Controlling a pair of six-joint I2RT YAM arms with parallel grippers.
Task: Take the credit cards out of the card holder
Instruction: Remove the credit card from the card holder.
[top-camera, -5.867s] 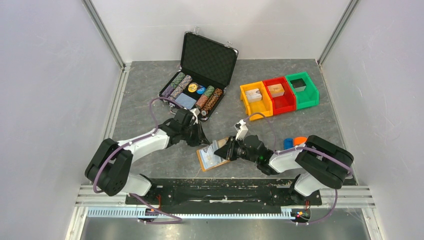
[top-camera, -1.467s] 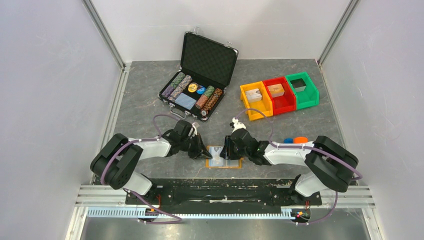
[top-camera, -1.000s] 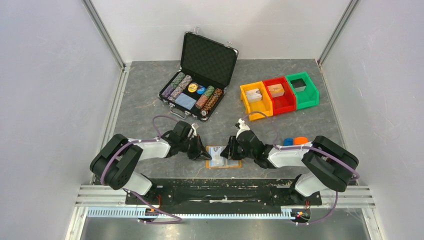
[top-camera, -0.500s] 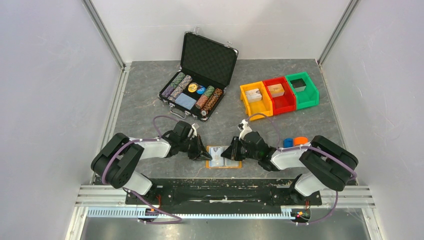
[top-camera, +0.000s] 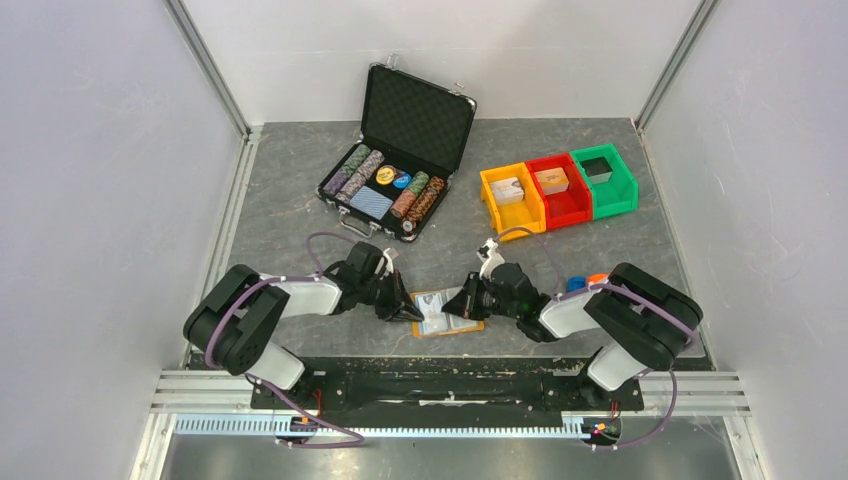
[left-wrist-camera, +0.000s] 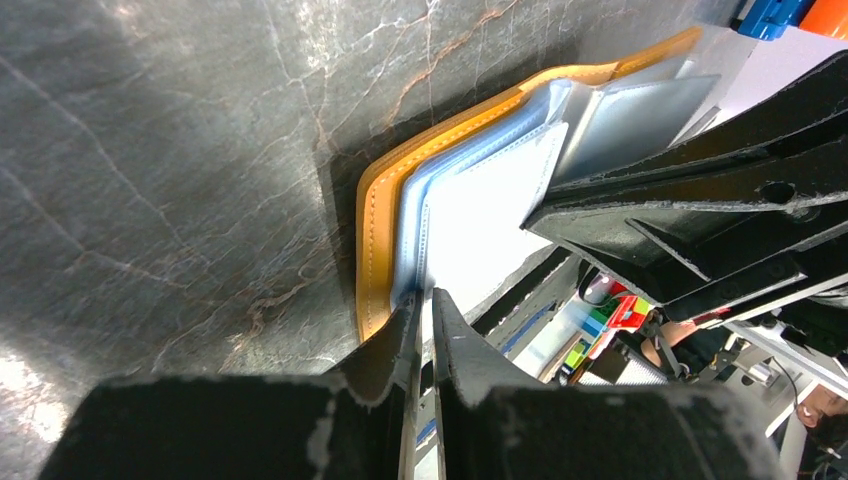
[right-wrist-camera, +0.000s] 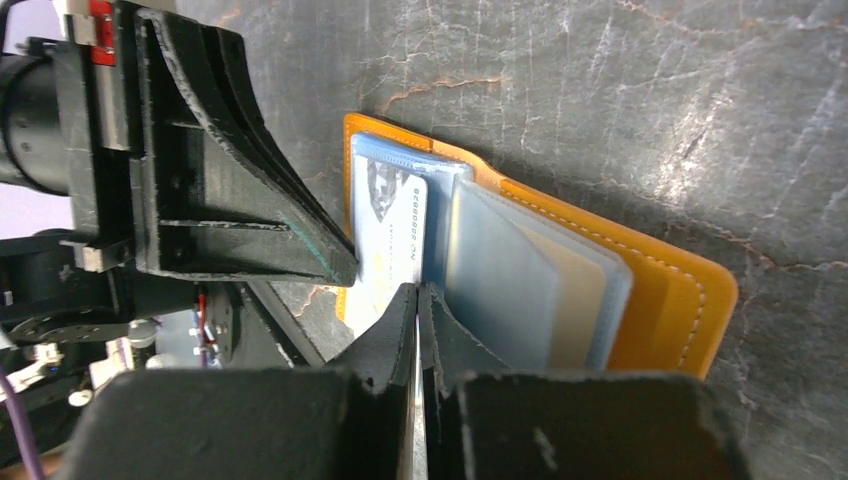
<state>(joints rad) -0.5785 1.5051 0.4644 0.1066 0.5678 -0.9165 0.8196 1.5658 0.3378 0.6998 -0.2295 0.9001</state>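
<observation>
The orange card holder (top-camera: 447, 312) lies open near the table's front edge, its clear sleeves fanned out (right-wrist-camera: 520, 270). A pale grey-beige printed credit card (right-wrist-camera: 390, 235) shows in the leftmost sleeve. A light blue leaf (right-wrist-camera: 500, 285) lies to its right. My left gripper (left-wrist-camera: 425, 300) is shut on the holder's left edge (left-wrist-camera: 375, 250), its tips at the sleeves. My right gripper (right-wrist-camera: 417, 290) comes in from the opposite side, shut on the near edge of the printed card. In the top view the two grippers (top-camera: 408, 308) (top-camera: 462, 302) face each other across the holder.
A black chip case (top-camera: 400, 150) stands open at the back. Orange (top-camera: 512, 200), red (top-camera: 558, 188) and green (top-camera: 604, 180) bins sit at the back right. Small blue (top-camera: 577, 284) and orange (top-camera: 600, 279) items lie by the right arm. The front rail is close below.
My right gripper has closed from part open to shut on the card's edge. The holder has tilted slightly. The left gripper has also closed from part open to shut.
</observation>
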